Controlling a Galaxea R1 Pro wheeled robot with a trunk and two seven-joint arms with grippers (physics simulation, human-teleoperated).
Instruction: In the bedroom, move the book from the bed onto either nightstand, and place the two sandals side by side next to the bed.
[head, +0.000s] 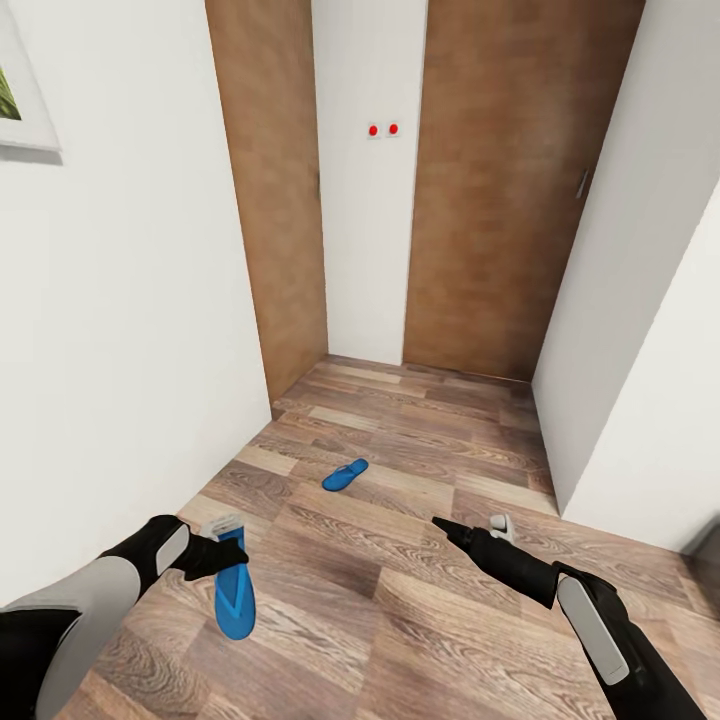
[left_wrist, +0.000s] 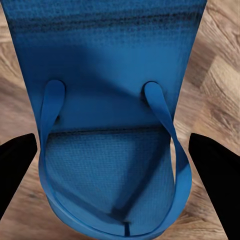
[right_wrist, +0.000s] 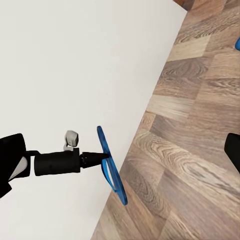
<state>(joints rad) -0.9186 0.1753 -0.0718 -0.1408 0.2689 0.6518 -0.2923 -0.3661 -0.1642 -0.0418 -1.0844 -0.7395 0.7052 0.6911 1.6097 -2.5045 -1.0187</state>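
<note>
The left gripper (head: 232, 548) holds a blue sandal (head: 234, 594) by its upper end, so the sandal hangs down from the fingers above the floor (head: 400, 600). In the left wrist view the two dark fingers (left_wrist: 212, 172) stand on either side of the sandal (left_wrist: 112, 150), whose thong straps and textured sole face the camera; whether the pads actually press the edges cannot be made out there. In the right wrist view the left gripper (right_wrist: 100, 156) meets the sandal (right_wrist: 111, 167) edge-on, the sandal tilted and clear of the planks — held, not resting.

The right gripper (head: 470, 528) holds nothing. Its dark fingers point left over the floor, with a small white part just beside them; how wide it is set cannot be told from these views.

The second sandal (head: 345, 474) lies flat on the wood floor ahead, between the two arms and well apart from the held one, angled with its toe end away to the right.

Around them is a narrow passage: a white wall (head: 120, 330) close on the left with a corner of a framed picture (head: 20, 100) on it, another white wall (head: 640, 330) on the right. At the far end stand two brown wooden doors (head: 500, 190), a white strip between them carrying two small red dots (head: 382, 129). The right door has a small handle (head: 581, 184).
</note>
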